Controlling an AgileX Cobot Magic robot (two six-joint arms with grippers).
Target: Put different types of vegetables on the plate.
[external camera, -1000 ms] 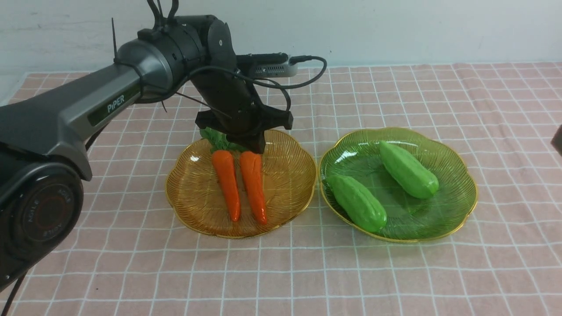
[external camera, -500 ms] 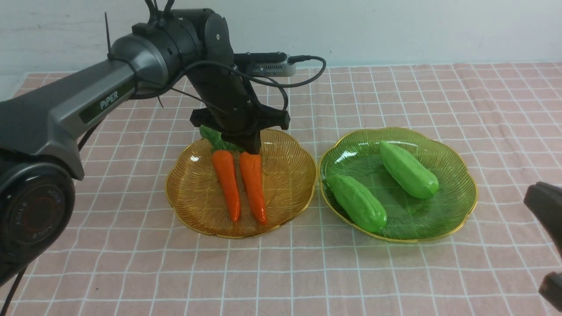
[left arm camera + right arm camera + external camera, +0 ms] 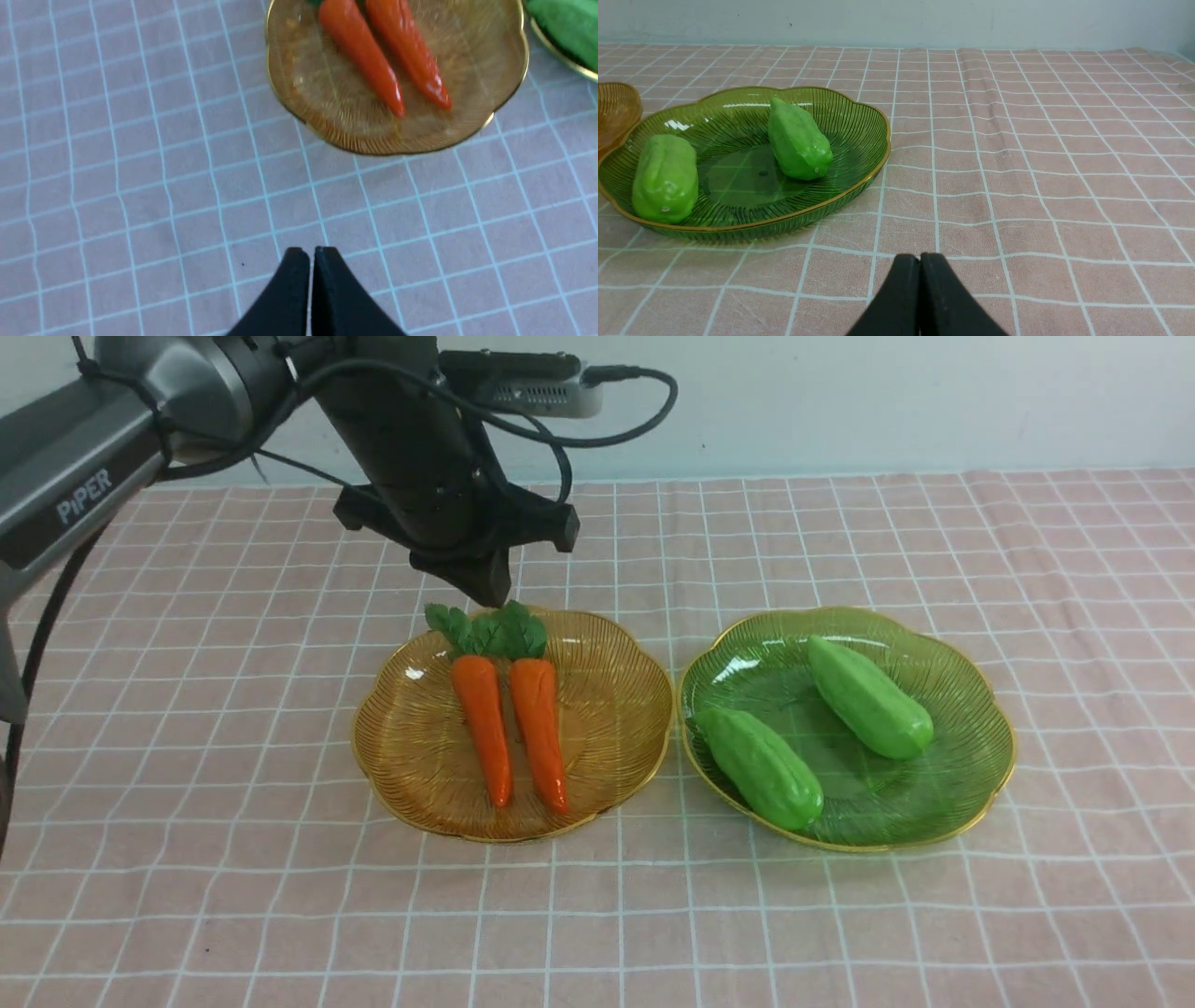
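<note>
Vegetables sorted by kind on two plates, side by side on the surface (image 3: 840,915), on a pink cloth with a white grid.

Left arm (image 3: 84,485): dark grey, reaching in from the left of the front view, wrist raised above the far edge of the amber plate. Left gripper (image 3: 490,590) pointing down, high above the table, well clear of the carrot leaves; fingers (image 3: 292,289) pressed together, nothing between them, seen in the left wrist view over bare cloth.

Green plate (image 3: 980,775): ribbed glass with a gold rim, on the right, rim almost touching the amber plate. Holding both gourds.

Amber plate (image 3: 401,775): same ribbed shape, on the left. Holding both carrots.

Far gourd (image 3: 868,698): light green, ridged, lying aslant toward the back right of the green plate. Near gourd (image 3: 761,767): same colour, aslant toward the front left, apart from the other.

Right carrot (image 3: 539,730) and left carrot (image 3: 483,724): glossy orange, lying close alongside each other, tips toward the camera, green leafy tops (image 3: 487,631) at the far rim, bunched together.

Right gripper (image 3: 920,291): out of the front view; in the right wrist view, low over the cloth, well to the side of the green plate, black fingers shut tight on nothing.
</note>
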